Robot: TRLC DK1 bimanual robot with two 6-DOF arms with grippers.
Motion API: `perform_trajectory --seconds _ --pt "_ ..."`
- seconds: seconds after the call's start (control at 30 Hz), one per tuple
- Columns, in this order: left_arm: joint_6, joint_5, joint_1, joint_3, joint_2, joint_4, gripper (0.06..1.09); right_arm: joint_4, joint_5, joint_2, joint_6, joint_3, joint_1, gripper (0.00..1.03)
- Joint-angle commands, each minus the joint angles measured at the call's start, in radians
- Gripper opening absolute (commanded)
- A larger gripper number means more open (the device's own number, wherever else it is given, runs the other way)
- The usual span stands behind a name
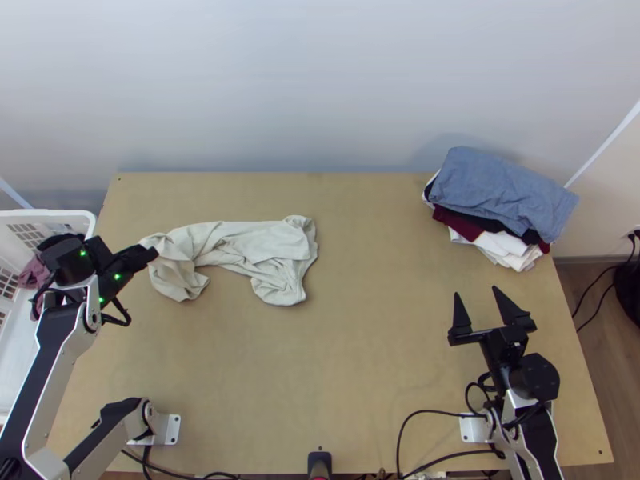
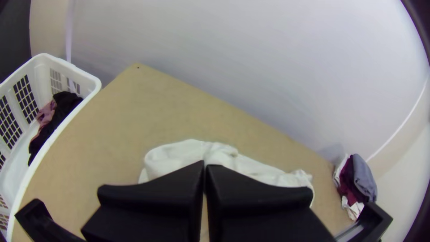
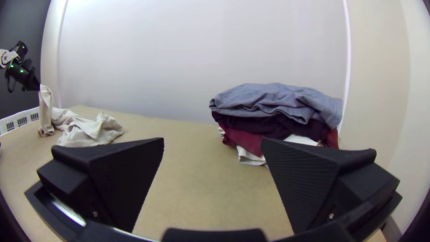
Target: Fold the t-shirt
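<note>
The left gripper (image 1: pixel 152 253) is pinching the t-shirt (image 1: pixel 272 248) at 1 end, near the laundry basket (image 1: pixel 56 214); the right gripper (image 1: pixel 477 293) is holding its 2 fingers wide apart, with nothing between them. From the pinched end, the pale t-shirt is trailing across the wooden table (image 1: pixel 376 360), bunched and creased. Folding is seemingly not begun: spreading, flattening and every fold are awaiting. Farther out, a stack of clothes (image 1: pixel 500 188) is sitting at the table's far right, while dark and pink garments (image 2: pixel 62 105) are lying in the basket. The top view is giving the t-shirt's whole course; the right wrist view is revealing the held end hanging raised; the left wrist view is showing the closed fingertips pinching the cloth.
</note>
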Motion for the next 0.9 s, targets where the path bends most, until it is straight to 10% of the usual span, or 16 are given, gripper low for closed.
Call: perform_trajectory --seconds 0.0,0.8,0.87 --pt "0.028 0.001 0.011 0.013 0.022 -0.045 0.09 -0.023 0.005 -0.005 0.0 -0.003 -0.005 0.98" --pt "0.041 -0.122 0.023 0.076 0.12 -0.128 0.1 -0.009 0.005 -0.007 0.043 0.0 0.013 0.98" --pt "0.081 -0.122 0.026 0.078 0.118 -0.142 0.35 -0.007 0.005 -0.005 0.043 0.008 0.012 0.98"
